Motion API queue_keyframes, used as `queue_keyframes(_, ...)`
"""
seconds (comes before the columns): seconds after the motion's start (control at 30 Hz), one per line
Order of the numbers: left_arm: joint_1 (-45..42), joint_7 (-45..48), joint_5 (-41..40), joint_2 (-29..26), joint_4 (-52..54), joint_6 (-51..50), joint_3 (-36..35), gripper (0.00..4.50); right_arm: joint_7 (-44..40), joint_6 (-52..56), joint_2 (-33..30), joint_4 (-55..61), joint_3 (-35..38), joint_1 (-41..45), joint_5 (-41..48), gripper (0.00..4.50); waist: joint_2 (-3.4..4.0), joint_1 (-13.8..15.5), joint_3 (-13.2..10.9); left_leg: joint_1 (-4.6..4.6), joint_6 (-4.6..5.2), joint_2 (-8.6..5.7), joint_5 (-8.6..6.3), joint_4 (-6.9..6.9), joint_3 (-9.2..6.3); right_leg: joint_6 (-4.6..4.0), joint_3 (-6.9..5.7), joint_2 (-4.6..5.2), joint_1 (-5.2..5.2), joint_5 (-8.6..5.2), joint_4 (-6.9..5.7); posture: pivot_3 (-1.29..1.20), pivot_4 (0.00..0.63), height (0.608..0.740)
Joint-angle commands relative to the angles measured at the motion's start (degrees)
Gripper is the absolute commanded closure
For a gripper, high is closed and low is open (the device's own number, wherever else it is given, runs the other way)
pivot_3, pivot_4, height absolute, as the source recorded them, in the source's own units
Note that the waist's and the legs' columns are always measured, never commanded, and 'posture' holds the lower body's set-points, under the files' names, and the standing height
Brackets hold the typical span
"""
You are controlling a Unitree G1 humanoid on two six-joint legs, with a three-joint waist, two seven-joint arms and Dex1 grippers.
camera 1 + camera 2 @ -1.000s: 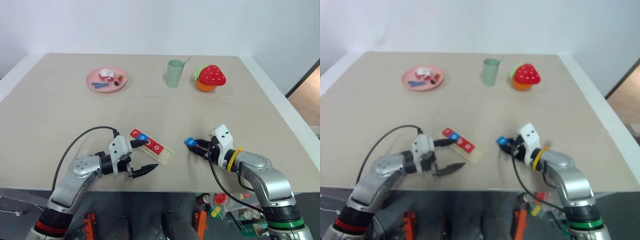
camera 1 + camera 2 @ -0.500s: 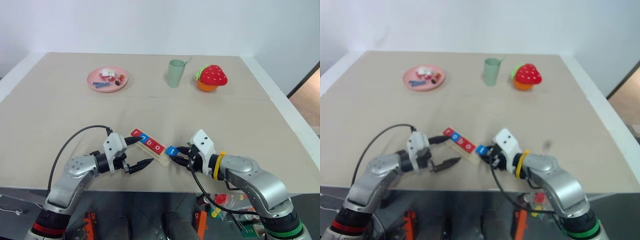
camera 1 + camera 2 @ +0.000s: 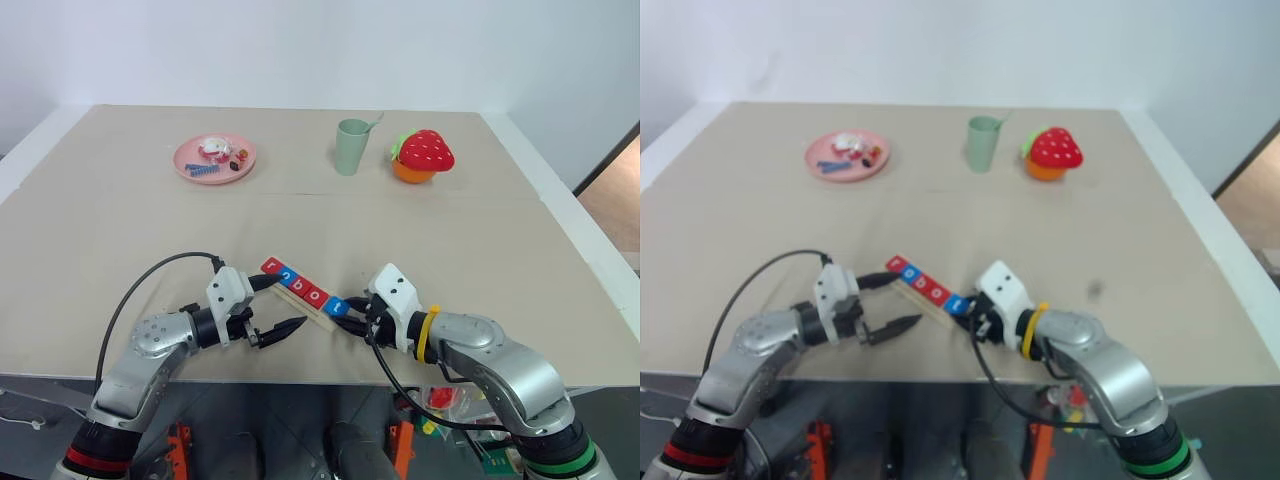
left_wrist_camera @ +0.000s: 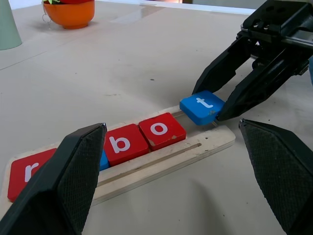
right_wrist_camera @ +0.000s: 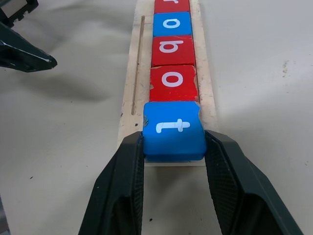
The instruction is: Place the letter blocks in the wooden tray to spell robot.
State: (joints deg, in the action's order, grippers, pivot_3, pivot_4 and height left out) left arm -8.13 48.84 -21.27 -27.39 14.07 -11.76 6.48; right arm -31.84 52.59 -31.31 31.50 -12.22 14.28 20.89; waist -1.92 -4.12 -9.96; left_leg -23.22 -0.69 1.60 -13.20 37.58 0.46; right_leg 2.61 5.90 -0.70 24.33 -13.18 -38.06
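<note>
Final placement step — the blue t block [image 5: 173, 128] is clamped between the right gripper [image 5: 173, 161] fingers at the open end of the wooden tray [image 4: 195, 149], just short of the red o block [image 5: 172, 82]. Blocks r, o, b, o are already seated in the slot. The t appears slightly raised, possibly not fully seated. Left gripper [image 4: 171, 171] is held spread wide beside the tray, empty. Next: press down, then release.

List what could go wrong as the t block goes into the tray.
1. The blue t block, pinched in the right gripper, sits tilted over the wooden tray end; released now, it may land crooked.
2. Pushing it could shove the red o block.
</note>
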Motion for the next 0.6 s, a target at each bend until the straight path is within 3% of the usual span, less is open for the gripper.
queue_keyframes(0.03,0.05,-0.27,-0.4,0.15,2.18,-0.21,-0.3,0.0,0.4,-0.93,0.54,0.04,-0.32,1.3,-0.58,3.25,0.0,0.0,0.0,0.0,0.0,0.0,0.0,0.0,0.0,0.0,0.0,0.0,0.0,0.0,0.0,0.0,0.15,0.74)
queue_keyframes(0.6,0.1,-1.33,-0.44,0.22,3.61,-1.77,0.06,0.0,0.84,-1.62,2.3,-2.09,-1.59,1.77,-2.55,3.25,0.0,-0.01,0.0,0.0,0.0,0.0,0.0,0.0,-0.01,0.0,-0.01,0.0,0.0,0.0,0.0,0.0,0.15,0.74)
